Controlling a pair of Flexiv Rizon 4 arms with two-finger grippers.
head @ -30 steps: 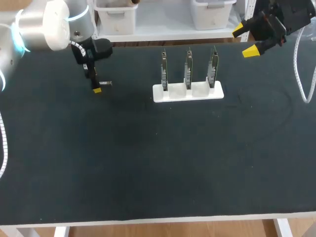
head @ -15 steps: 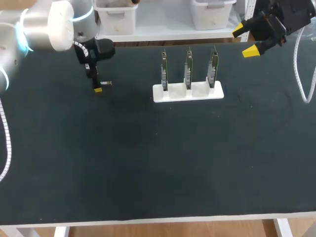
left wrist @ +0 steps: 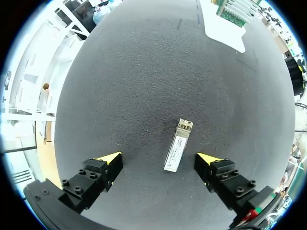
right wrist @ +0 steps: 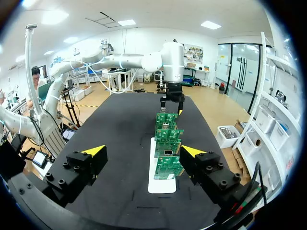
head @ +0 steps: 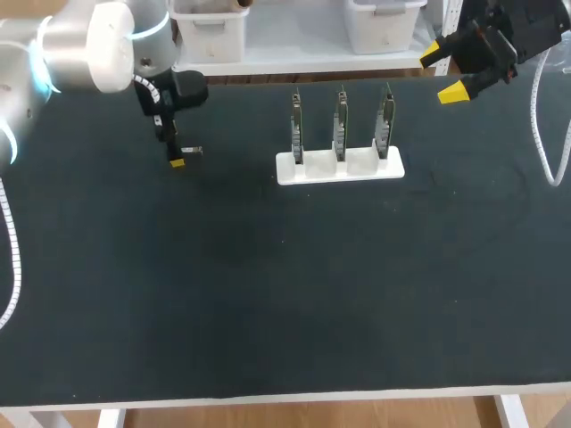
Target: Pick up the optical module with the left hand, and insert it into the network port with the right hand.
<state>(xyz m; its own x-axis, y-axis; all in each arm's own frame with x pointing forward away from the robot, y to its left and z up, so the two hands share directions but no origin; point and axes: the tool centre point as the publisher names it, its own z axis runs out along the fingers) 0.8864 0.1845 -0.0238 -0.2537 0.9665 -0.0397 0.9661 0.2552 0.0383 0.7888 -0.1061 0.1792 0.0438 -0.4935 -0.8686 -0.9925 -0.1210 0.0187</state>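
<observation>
The optical module [left wrist: 178, 145], a small silver bar, lies flat on the black table between the open fingers of my left gripper [left wrist: 160, 160], closer to one finger; neither finger touches it. From above, the module [head: 193, 151] shows at the back left, just beside my left gripper [head: 175, 153]. Three green boards [head: 340, 125] with network ports stand upright in a white holder [head: 339, 167] at the back middle. My right gripper [head: 442, 72] hangs open and empty over the back right corner, facing the boards [right wrist: 166, 143] from a distance, with the gripper [right wrist: 143, 151] well short of them.
The black mat [head: 285, 285] covers the whole table. In the left wrist view the white holder [left wrist: 225, 31] lies far ahead of the fingers. A white cable [head: 544, 134] hangs by my right arm at the table's right edge.
My left arm has shifted very slightly to the right above the module. The right arm, the module and the holder have not moved.
</observation>
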